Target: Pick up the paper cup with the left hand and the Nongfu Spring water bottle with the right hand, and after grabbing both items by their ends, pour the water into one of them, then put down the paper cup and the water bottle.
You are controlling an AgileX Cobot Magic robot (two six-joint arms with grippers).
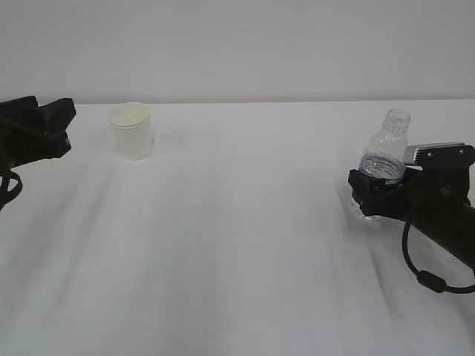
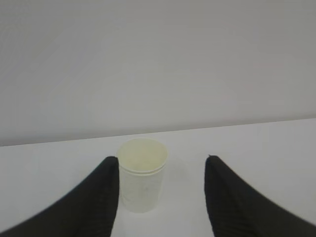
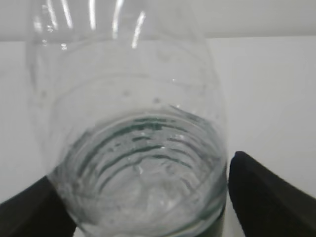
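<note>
The paper cup [image 1: 130, 130] stands upright at the back left of the white table. In the left wrist view the paper cup [image 2: 141, 180] sits just ahead of my left gripper [image 2: 162, 158], close to the left finger and apart from the right one. The left gripper [image 1: 46, 130] is open and holds nothing. The Nongfu Spring water bottle [image 1: 385, 154] stands upright on the right, capless, with water low inside. My right gripper [image 1: 369, 191] is open around its lower body. The bottle [image 3: 133, 148] fills the gap between the fingers [image 3: 261, 197], with a thin slit at the right finger.
The white table [image 1: 245, 245] stretches between cup and bottle, with a plain pale wall behind it. The right arm's black cable [image 1: 434, 280] loops low over the table at the right edge.
</note>
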